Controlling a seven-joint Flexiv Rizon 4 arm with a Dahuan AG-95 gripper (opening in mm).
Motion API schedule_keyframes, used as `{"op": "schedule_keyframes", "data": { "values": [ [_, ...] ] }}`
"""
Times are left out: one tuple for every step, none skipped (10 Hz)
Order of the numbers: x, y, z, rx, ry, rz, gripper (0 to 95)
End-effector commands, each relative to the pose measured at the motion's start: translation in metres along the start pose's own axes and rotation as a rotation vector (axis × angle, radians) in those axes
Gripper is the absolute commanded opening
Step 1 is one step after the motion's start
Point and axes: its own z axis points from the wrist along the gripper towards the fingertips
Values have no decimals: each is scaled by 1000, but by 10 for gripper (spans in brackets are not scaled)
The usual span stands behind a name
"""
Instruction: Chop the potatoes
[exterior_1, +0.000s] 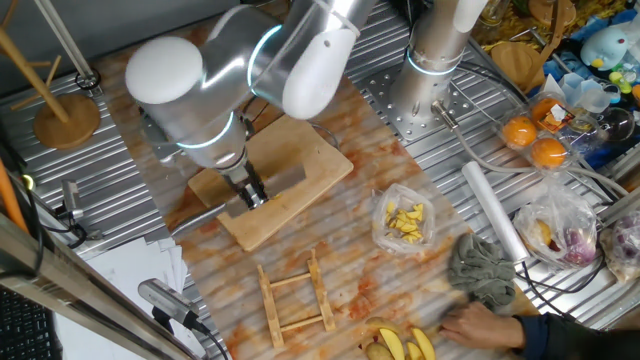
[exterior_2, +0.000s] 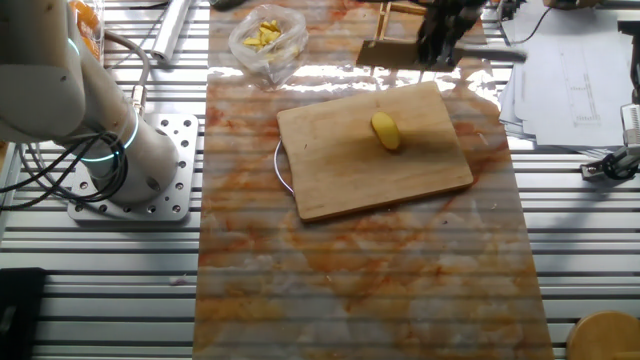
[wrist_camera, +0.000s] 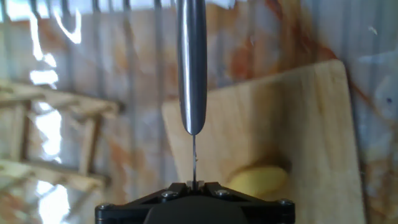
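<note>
Smooth oval yellow potato (exterior_2: 386, 131) piece on pale wooden cutting board (exterior_2: 340, 170); gripper (wrist_camera: 194, 185) jaws clamped on steel-handled knife (wrist_camera: 191, 68)

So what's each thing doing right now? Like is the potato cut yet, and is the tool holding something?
potato: a cut piece, lying on the board
cutting board: flat on the table, only the potato on it
knife: held in the tool, above the board's edge beside the potato
tool: shut on the knife
plastic bag of yellow chunks: open at the top, off the board
wooden rack: lying flat
</note>
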Motion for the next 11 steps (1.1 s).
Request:
{"op": "schedule_keyframes", "data": {
  "values": [
    [10,-5,13,14,-37,0,0],
    [12,-5,15,16,-46,-3,0],
    [12,-5,16,19,-76,-19,0],
    [12,-5,16,30,-85,-22,0],
    [12,-5,16,34,-94,4,0],
    [12,-5,16,34,-95,13,0],
    [12,-5,16,34,-100,44,0],
    [12,-5,16,33,-119,55,0],
    [12,-5,16,36,-127,78,0],
    [12,-5,16,46,-124,62,0],
    [12,-5,16,47,-131,37,0]
  ]
}}
